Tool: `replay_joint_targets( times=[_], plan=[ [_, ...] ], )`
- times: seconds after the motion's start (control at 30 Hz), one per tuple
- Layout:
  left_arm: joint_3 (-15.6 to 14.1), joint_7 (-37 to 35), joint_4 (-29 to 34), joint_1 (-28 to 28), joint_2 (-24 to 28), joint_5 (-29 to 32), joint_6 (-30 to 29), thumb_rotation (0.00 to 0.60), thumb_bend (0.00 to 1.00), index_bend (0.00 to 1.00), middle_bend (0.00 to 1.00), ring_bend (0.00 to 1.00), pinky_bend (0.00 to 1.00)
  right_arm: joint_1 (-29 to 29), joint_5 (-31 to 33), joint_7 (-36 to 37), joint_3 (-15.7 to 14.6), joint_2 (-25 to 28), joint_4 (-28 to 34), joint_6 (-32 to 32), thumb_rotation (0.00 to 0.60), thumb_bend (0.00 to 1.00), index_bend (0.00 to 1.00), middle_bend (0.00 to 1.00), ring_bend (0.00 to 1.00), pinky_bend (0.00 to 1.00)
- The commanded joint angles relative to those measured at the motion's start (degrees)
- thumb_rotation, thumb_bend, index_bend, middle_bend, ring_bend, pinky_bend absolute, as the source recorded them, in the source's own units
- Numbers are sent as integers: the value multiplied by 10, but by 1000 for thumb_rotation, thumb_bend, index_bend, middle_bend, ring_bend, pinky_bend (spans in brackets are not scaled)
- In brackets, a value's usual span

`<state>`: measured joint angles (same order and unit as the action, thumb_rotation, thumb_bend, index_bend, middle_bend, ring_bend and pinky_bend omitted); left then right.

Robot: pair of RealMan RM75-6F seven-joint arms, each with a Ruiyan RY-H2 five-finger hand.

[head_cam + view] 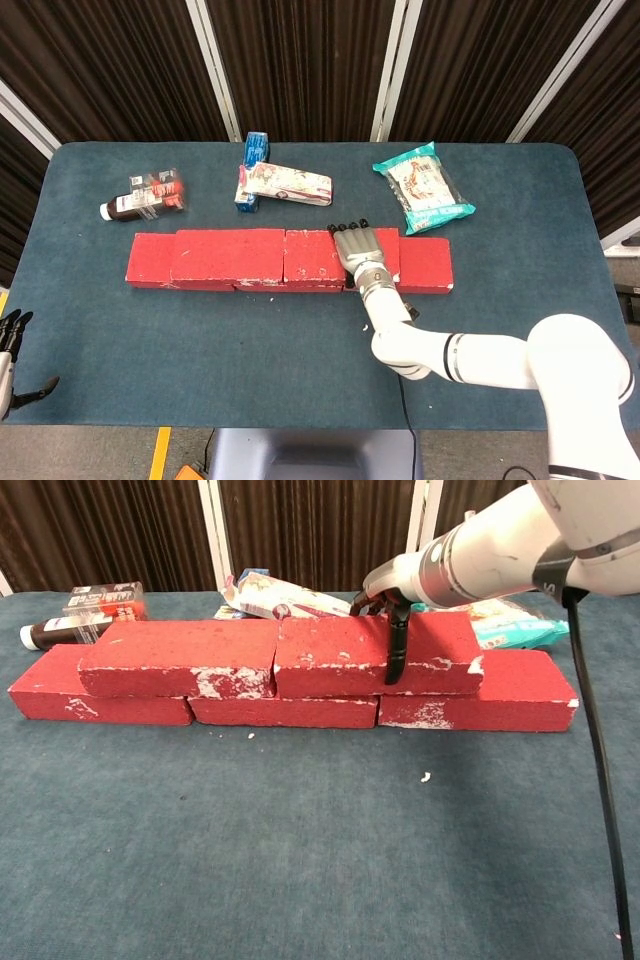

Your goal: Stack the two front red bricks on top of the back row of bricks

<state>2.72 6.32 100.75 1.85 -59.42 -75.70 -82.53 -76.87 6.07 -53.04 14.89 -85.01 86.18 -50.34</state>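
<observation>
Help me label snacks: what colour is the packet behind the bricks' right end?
Teal snack packet, clearest in head view.

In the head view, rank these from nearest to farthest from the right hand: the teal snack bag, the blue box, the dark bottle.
From the right hand:
1. Teal plastic snack bag, behind it, to the right.
2. Blue cardboard box, behind it, to the left.
3. Dark brown bottle, far left.
</observation>
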Motion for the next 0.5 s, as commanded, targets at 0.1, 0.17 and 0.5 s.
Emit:
replay_joint_targets(
  times=[0.1,0.17,0.5],
  plan=[
    [0,0,0,0,1,0,1,600,180,0,0,0,36,-4,5,0,-5,-3,-4,0,600,459,313,284,207,0],
    [0,0,1,0,1,1,1,600,180,0,0,0,36,-5,4,2,-6,-4,-7,1,600,459,312,283,207,0],
    [0,0,0,0,1,1,0,600,180,0,0,0,37,-12,15,2,-10,-5,-5,-3,600,458,282,283,165,0]
  ],
)
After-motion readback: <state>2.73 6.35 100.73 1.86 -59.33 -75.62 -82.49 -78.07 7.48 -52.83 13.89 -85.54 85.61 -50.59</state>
